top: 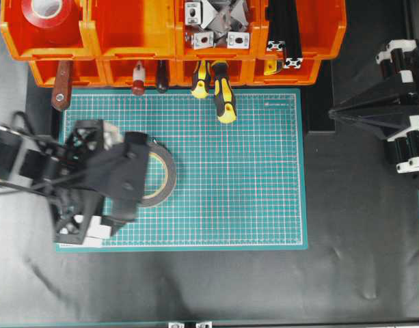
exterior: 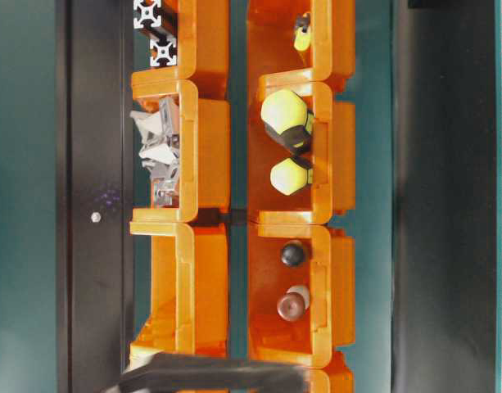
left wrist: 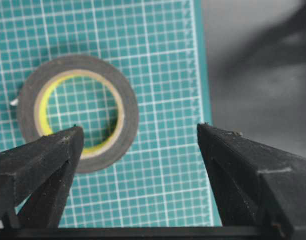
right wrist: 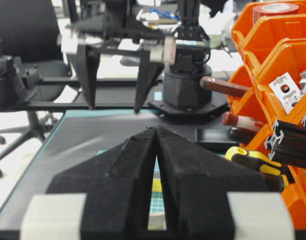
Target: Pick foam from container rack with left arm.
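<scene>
The foam, a dark grey ring with a cream-yellow liner, lies flat on the green cutting mat, outside the container rack. My left gripper hovers over it and hides its left half from overhead. In the left wrist view the foam sits up and to the left of the left gripper, which is open and empty; one fingertip overlaps the ring's lower rim, the other is over the mat's edge. My right gripper rests at the far right, shut.
The orange rack spans the back edge. It holds a red tape roll, metal brackets, black extrusions, yellow-black screwdrivers and a wooden-handled tool that juts over the mat.
</scene>
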